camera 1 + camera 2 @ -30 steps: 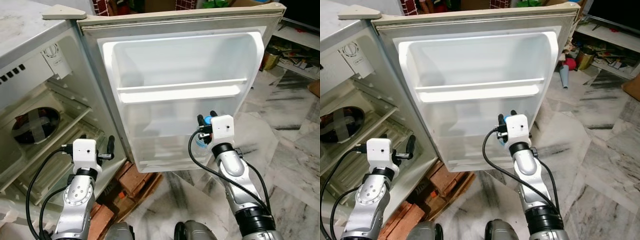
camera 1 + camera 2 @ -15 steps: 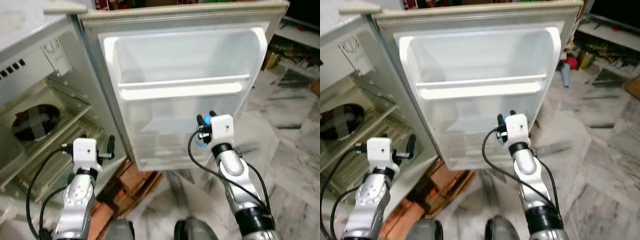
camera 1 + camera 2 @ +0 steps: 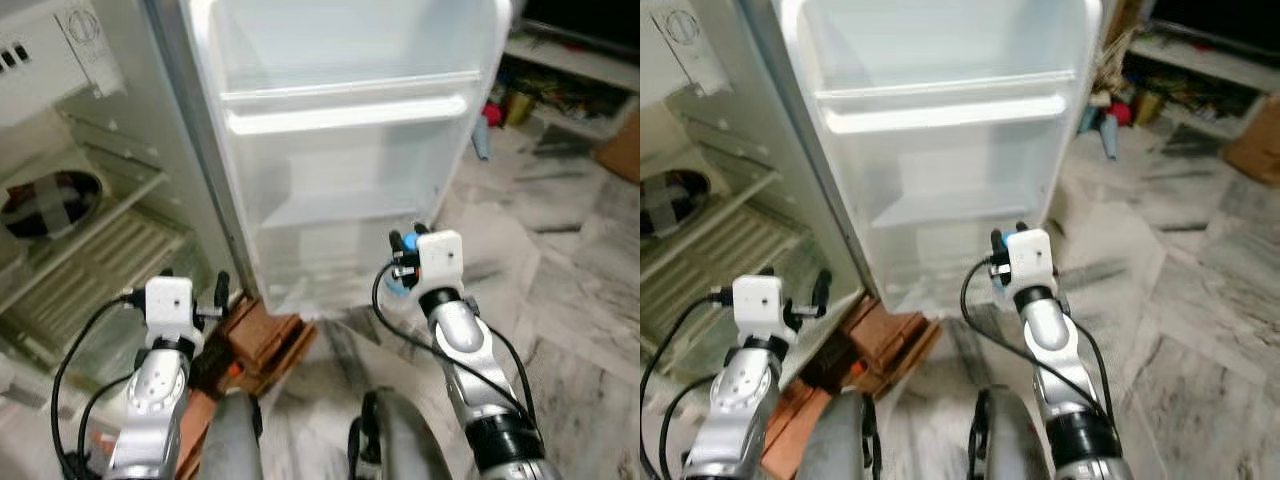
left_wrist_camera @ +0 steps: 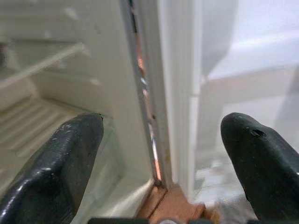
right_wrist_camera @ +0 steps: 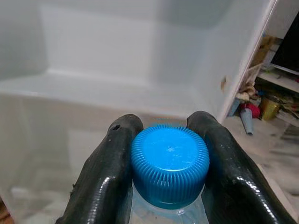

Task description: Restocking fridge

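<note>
While the right hand [image 5: 169, 175] is held out toward the fridge door [image 3: 340, 150], gripping a blue-capped bottle [image 5: 169, 164], the left hand [image 4: 159, 168] is spread wide, holding nothing.

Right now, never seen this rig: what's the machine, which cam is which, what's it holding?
It is a walking humanoid robot with two silver arms, each ending in a pincer of two black fingers. The two wide pictures come from a stereo camera on its head, looking down at an open fridge and the white shelves inside the fridge door. The other two come from cameras on the wrists, looking along the fingers. The right pincer is closed on a clear bottle with a blue cap, held in front of the lower door shelf. The left pincer is open and holds nothing, near the door's hinge edge. Bricks lie under the fridge on a marble floor.
</note>
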Motion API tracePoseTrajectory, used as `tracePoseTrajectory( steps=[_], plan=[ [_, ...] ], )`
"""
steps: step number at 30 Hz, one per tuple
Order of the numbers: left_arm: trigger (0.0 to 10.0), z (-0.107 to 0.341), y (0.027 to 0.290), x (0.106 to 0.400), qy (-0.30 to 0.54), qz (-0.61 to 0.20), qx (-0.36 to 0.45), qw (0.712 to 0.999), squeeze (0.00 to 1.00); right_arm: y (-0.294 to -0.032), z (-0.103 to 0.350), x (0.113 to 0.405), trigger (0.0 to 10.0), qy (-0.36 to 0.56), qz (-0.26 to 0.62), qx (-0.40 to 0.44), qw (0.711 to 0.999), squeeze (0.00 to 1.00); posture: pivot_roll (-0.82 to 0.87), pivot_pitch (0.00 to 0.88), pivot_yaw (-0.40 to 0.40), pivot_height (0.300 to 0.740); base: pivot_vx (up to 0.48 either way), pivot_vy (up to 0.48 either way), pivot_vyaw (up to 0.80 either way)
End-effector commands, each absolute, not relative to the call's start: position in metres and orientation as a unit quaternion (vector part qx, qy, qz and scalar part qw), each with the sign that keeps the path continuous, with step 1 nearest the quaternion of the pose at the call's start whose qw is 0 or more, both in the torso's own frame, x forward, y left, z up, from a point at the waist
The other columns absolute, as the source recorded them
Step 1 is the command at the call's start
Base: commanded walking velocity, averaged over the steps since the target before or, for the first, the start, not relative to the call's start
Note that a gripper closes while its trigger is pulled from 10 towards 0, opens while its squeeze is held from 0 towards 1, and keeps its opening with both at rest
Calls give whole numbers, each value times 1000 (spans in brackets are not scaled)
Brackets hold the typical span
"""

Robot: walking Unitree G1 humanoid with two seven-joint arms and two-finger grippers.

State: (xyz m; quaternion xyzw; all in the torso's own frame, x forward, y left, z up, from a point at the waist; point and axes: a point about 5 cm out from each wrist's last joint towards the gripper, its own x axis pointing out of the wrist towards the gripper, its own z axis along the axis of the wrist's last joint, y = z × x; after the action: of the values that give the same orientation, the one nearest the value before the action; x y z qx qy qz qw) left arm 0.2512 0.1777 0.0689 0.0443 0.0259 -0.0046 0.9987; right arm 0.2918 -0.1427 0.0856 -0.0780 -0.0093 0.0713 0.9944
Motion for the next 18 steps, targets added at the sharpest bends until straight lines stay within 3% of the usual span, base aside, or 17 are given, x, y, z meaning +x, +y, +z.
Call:
tracePoseTrajectory(
  steps=[1, 6, 18],
  plan=[
    [10000, 66, 179, 246, 31, -5, 46, 998, 0, -139, 98, 298, 10000, -37, 76, -78, 993, 0, 80, 103, 10, 646, 0, 0, 0],
    [10000, 66, 179, 247, 29, -5, 47, 998, 0, -139, 97, 299, 10000, -37, 77, -79, 993, 0, 83, 101, 8, 646, 151, 0, 0],
    [10000, 66, 178, 249, 29, -8, 45, 999, 0, -135, 102, 304, 10000, -52, 91, -95, 990, 0, 84, 104, 0, 646, 314, 0, 0]
  ],
)
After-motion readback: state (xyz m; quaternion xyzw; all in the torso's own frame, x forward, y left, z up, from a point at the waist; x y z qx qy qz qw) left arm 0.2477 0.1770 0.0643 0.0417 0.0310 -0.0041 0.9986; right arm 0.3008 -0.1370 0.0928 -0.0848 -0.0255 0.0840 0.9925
